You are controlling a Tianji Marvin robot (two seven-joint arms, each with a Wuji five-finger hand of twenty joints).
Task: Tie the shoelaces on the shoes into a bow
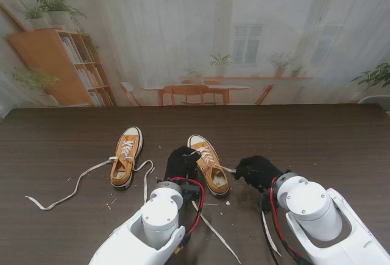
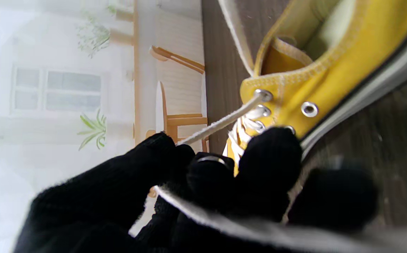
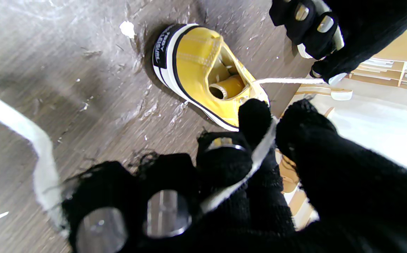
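Observation:
Two yellow canvas shoes lie on the dark table. The right shoe [image 1: 209, 164] [image 2: 316, 59] [image 3: 203, 66] sits between my black-gloved hands, its white laces untied. My left hand [image 1: 181, 162] [image 2: 175, 189] is on its left side, shut on one white lace [image 2: 221, 123] that runs taut to the top eyelet. My right hand [image 1: 259, 172] [image 3: 259, 168] is on the shoe's right side, shut on the other lace [image 3: 256, 158]. The left shoe [image 1: 127, 156] lies apart, its loose lace [image 1: 73, 189] trailing left across the table.
Lace tails [image 1: 216, 234] trail toward me between the arms. Small white crumbs [image 1: 228, 203] and scuffs mark the table near the shoes. A printed backdrop of a room stands behind the table's far edge [image 1: 195, 106].

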